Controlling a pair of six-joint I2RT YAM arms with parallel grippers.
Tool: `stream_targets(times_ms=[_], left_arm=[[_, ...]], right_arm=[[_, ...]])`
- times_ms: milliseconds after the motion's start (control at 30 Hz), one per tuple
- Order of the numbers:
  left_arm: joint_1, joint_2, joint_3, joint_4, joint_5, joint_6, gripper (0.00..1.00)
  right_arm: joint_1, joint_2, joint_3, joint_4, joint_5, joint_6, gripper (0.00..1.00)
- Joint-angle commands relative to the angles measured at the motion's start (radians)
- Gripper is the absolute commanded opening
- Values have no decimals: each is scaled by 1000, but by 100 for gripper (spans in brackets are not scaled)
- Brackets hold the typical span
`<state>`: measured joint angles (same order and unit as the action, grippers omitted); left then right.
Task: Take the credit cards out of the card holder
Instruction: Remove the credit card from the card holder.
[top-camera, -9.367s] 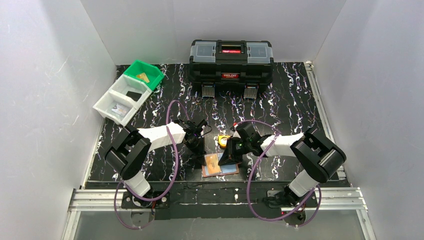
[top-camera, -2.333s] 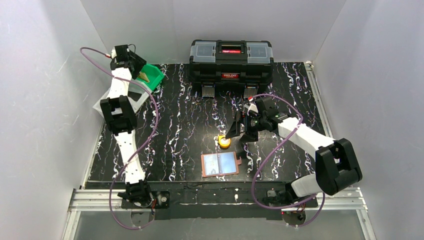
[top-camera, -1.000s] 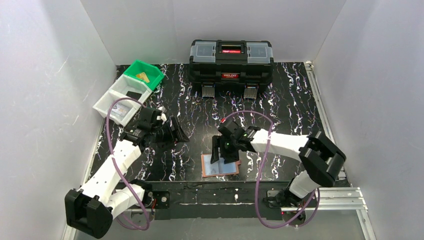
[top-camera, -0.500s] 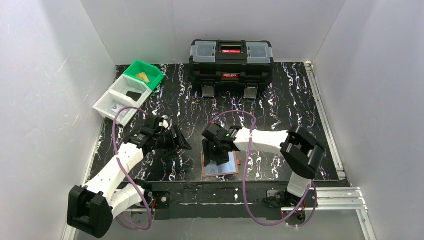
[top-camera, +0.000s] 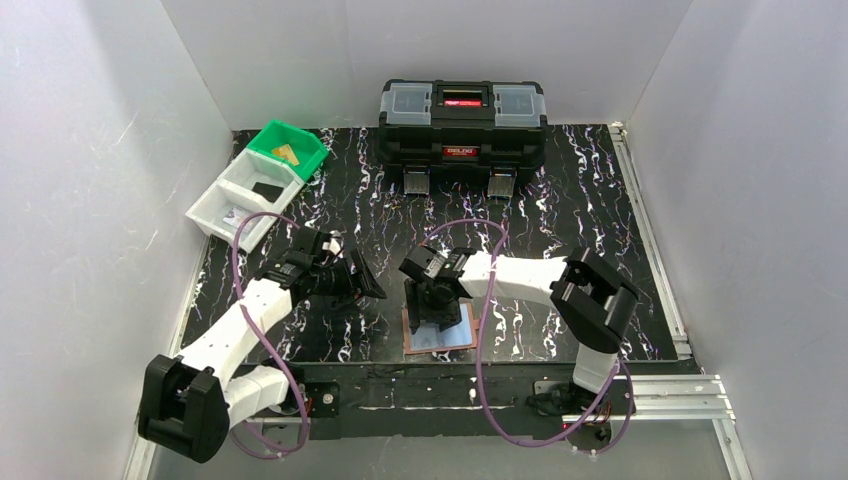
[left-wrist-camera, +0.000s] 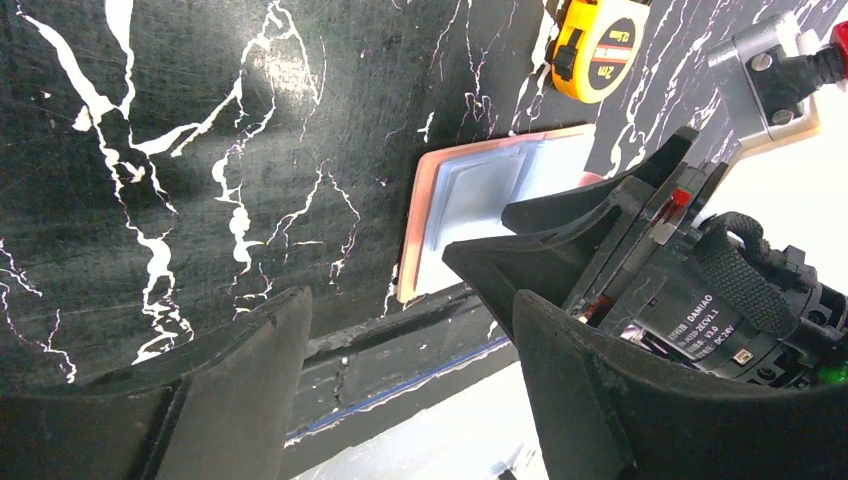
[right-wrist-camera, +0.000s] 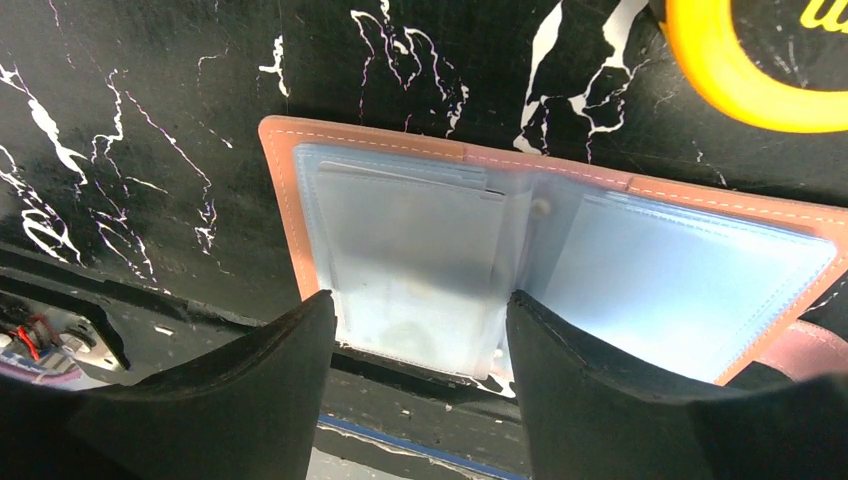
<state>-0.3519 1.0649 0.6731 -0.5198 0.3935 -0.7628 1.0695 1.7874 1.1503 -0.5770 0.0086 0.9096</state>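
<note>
The tan leather card holder lies open and flat near the table's front edge, its pale bluish sleeves facing up. The left sleeve looks cloudy grey-white; I cannot tell whether a card is in it. My right gripper hovers open right over the holder, and in its wrist view the gripper straddles the left sleeve's near edge. My left gripper is open and empty to the holder's left, pointing at the holder. Credit cards lie in the bins: a gold-tan card, a black card and a whitish card.
A yellow tape measure sits just behind the holder, under the right arm in the top view. A large black toolbox stands at the back. A green bin and a white double bin stand at the back left.
My right gripper has moved left and settled over the holder's left half. My left gripper has edged a little right toward the holder. The holder has not moved.
</note>
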Motion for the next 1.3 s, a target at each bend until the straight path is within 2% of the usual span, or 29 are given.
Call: stream_targets(times_ms=[0,133,233,533,767,900,1267], left_arm=[[-4,11,1,3,24,4,72],[-7,30,6,4,29,8,70],[-16,48,3,4,30,6,67],[-83,97,7,25,21,-24,55],[-178,167,24,78,6,-74,48],[-233,215,34,115,2,-102,40],[-342,352,60,194,-20,-143,31]], right_arm=[[9,61,24,-26,4,-19,71],[9,83,15,-19,-1,-25,64],[6,73,-10,-2,-29,-19,50],[-39,17,-124,99,-91,-21,26],[-81,-13,-214,206,-171,-21,16],[-105,-27,-260,249,-201,-14,12],[-173,-45,-369,400,-335,16,6]])
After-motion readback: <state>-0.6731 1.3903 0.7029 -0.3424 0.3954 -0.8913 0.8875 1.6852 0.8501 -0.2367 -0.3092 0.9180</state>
